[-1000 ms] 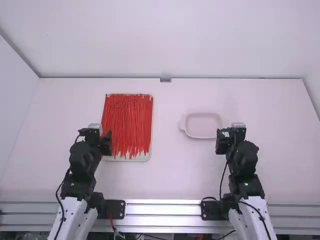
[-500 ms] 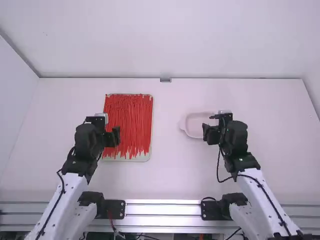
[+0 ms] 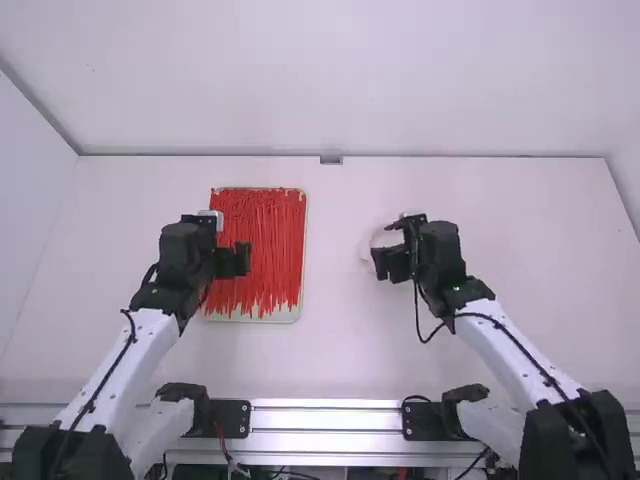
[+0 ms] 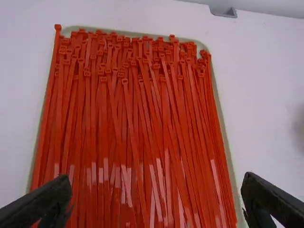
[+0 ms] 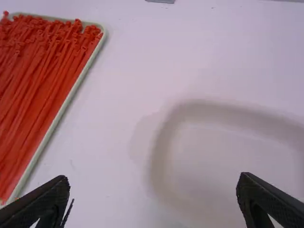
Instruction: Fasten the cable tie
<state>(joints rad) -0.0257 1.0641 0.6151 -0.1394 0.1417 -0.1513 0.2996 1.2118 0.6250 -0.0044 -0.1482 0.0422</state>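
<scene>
Left end effector point(image 3: 233, 260): mine, fingers spread wide, nothing held; hangs over near half of the tie pile, twd its left side.
Right end effector point(image 3: 391, 262): also wide open, empty; sits above the dish's edge nearest the tray.
Ties: bundle of red plastic cable ties point(image 3: 256, 248), lying lengthwise, heads at far end, tails twd me; all loose, none looped or fastened.
Tray: pale green rectangular tray point(image 3: 252, 319) under the ties, flat on the white table point(image 3: 500, 200), left of centre.
Dish: shallow white oval dish point(image 3: 374, 240), right of tray, well apart from it, partly hidden by my right wrist.
</scene>
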